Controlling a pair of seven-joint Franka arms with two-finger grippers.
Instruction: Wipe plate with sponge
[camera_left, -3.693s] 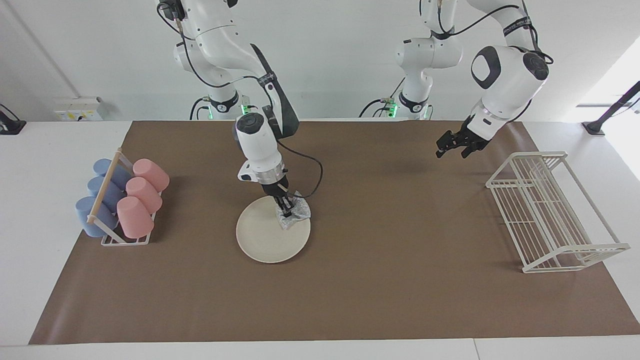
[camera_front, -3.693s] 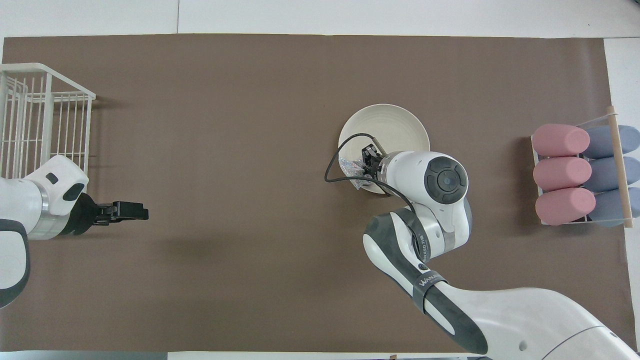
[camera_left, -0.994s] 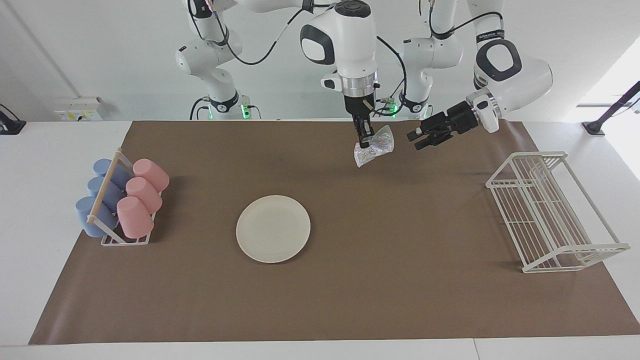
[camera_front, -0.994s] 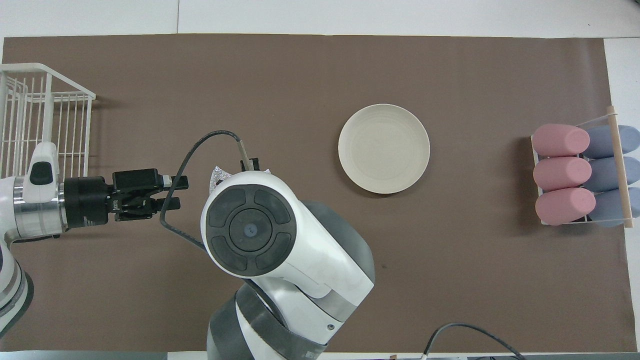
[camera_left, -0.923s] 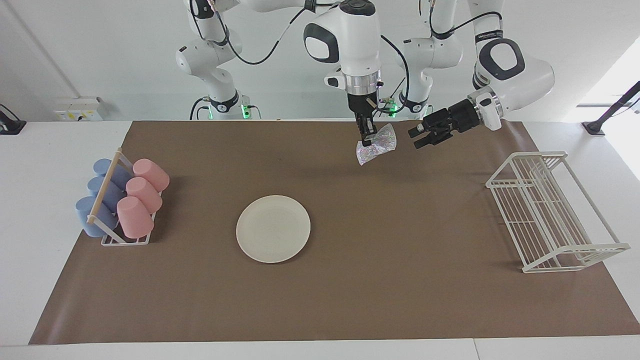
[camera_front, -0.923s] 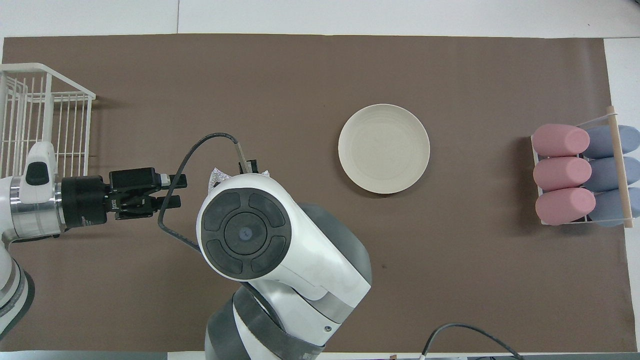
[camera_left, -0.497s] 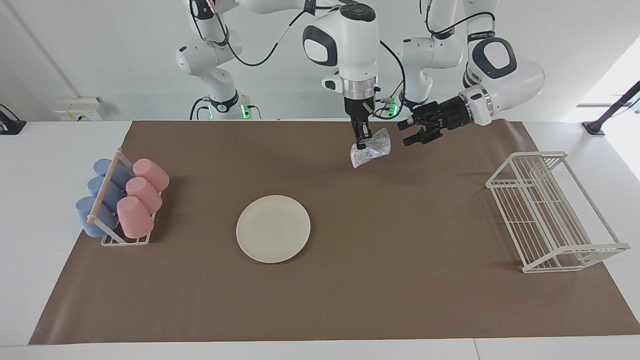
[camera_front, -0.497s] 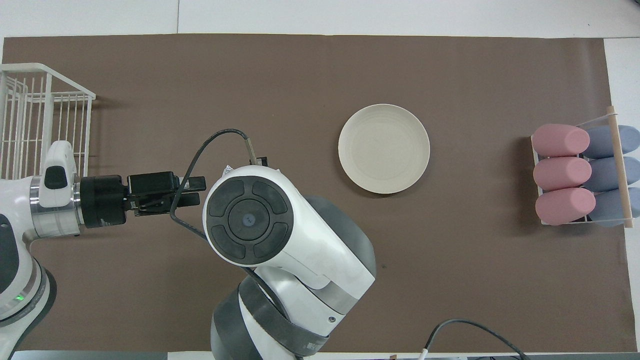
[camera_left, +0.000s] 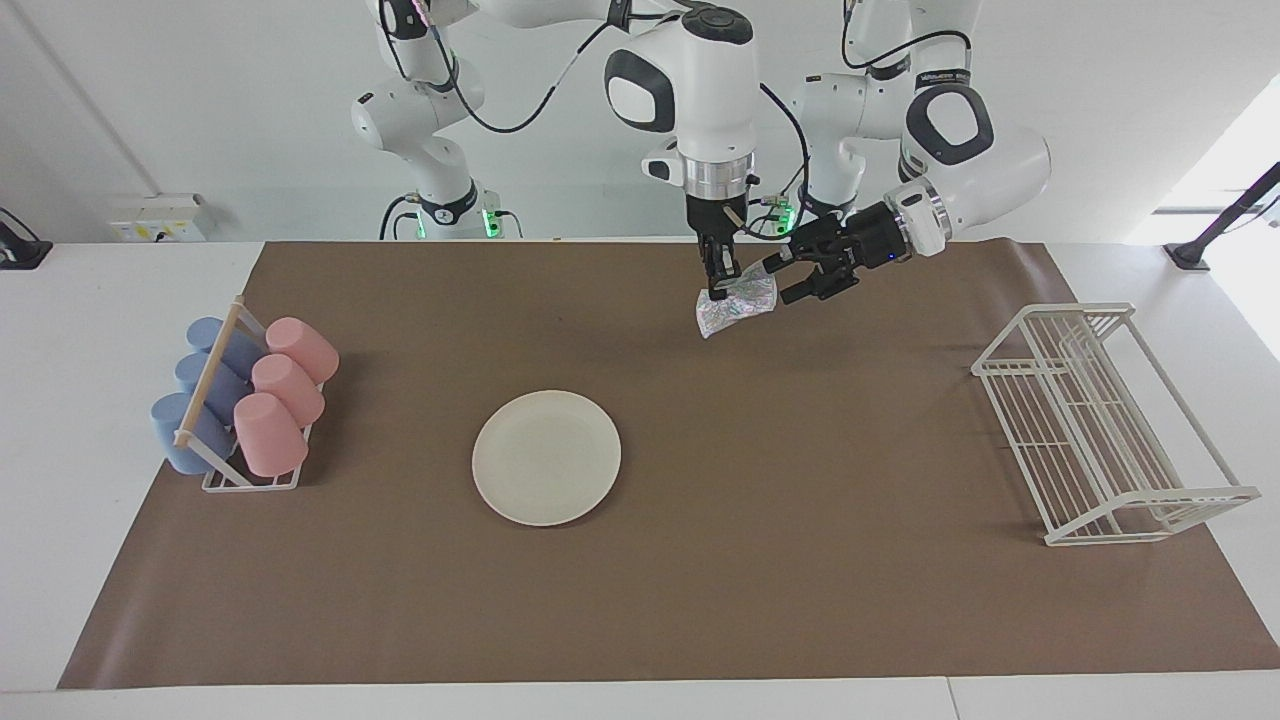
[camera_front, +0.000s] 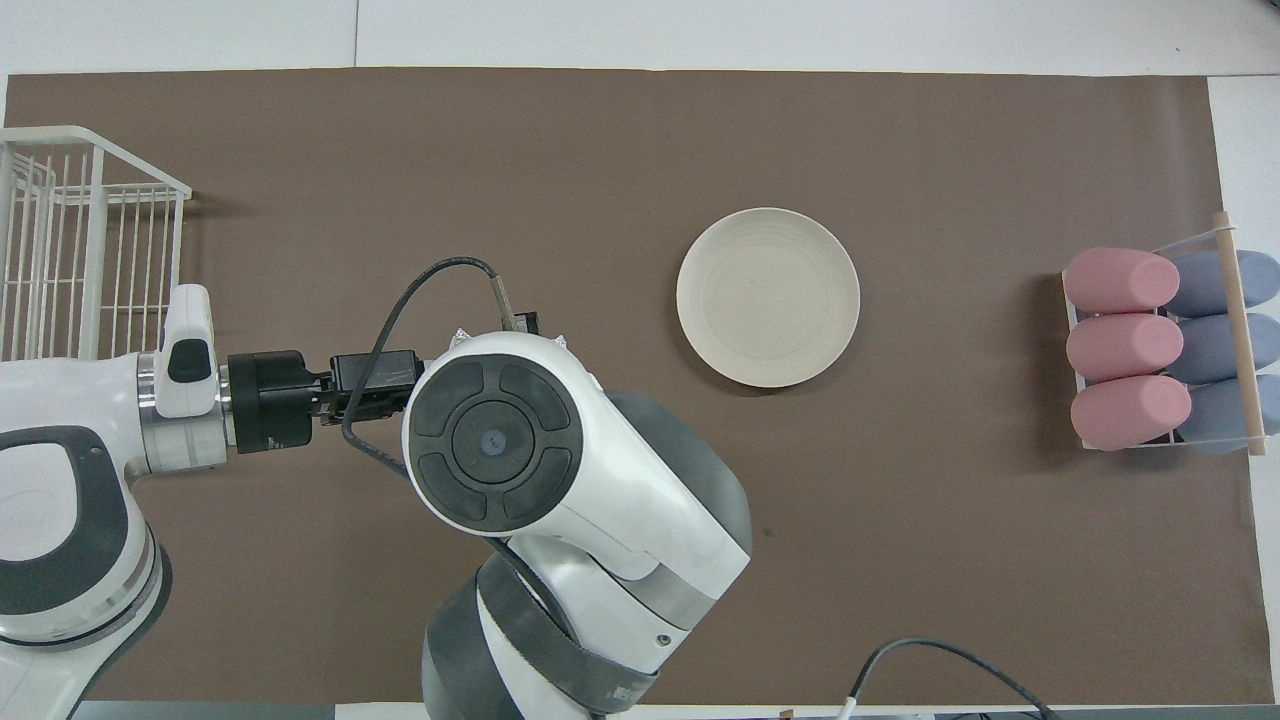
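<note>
- The right pincer (camera_left: 717, 285) pinches the sponge (camera_left: 737, 304) by its upper edge, hanging it in the air over the brown mat at the robots' edge of the desk.
- Over the last second the left pincer (camera_left: 783, 278) has moved in sideways until its spread fingers sit at the sponge's free edge; they are starting to close, but whether they grip it yet I cannot tell.
- A few seconds ago the sponge was pressed on the plate (camera_left: 546, 457); now the plate lies bare, well apart from both arms.
- This looks like a handover, with wiping probably done or paused.
- Count: one plate, one sponge, one white wire rack (camera_left: 1105, 422), three pink cups (camera_left: 283, 392) and three blue cups (camera_left: 200, 390) in one cup holder.
</note>
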